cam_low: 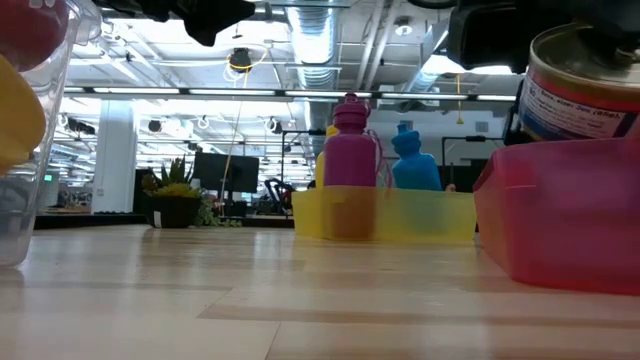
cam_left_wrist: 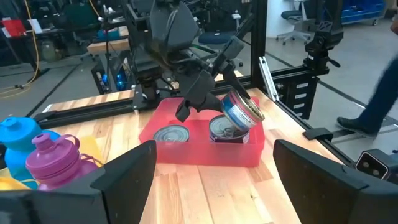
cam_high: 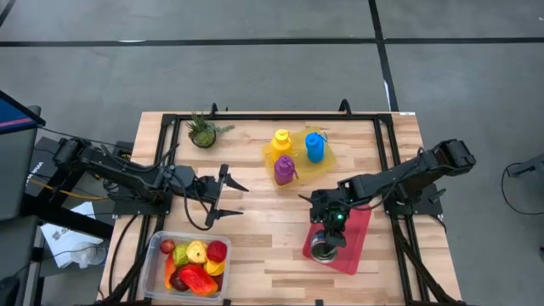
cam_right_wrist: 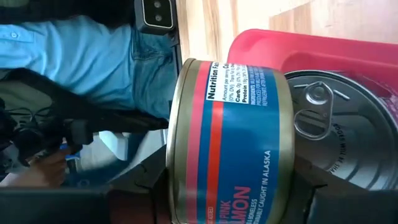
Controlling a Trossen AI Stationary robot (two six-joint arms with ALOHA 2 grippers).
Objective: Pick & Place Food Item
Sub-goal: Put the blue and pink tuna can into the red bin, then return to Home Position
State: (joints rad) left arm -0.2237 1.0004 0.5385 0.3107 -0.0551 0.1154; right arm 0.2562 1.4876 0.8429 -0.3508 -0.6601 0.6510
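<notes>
I see the right gripper (cam_left_wrist: 214,93) over the red tray (cam_high: 355,246) at the right front of the bench (cam_high: 272,229), its fingers closed on a blue-and-red salmon can (cam_right_wrist: 230,143). The can hangs tilted above a second can (cam_left_wrist: 225,129) that sits in the tray; a third can (cam_left_wrist: 171,133) sits beside that one in the same tray. From the right wrist view the held can's label reads "pink salmon", and the pull-tab lid of a can below (cam_right_wrist: 348,137) lies close behind it; I cannot tell whether the two touch.

The left gripper (cam_high: 228,194) hovers over bare wood left of centre, pointing toward the tray, its fingers (cam_left_wrist: 124,174) spread wide and holding nothing.

A clear container (cam_high: 157,259) of toy fruit stands at the left front edge. A yellow tray (cam_high: 327,161) at the back centre carries a yellow bottle (cam_high: 281,141), a blue bottle (cam_high: 314,146) and a purple bottle (cam_high: 285,170). A small potted plant (cam_high: 202,130) stands at the back left.

In the right wrist view a person in a blue shirt (cam_right_wrist: 68,56) shows beyond the bench edge.
</notes>
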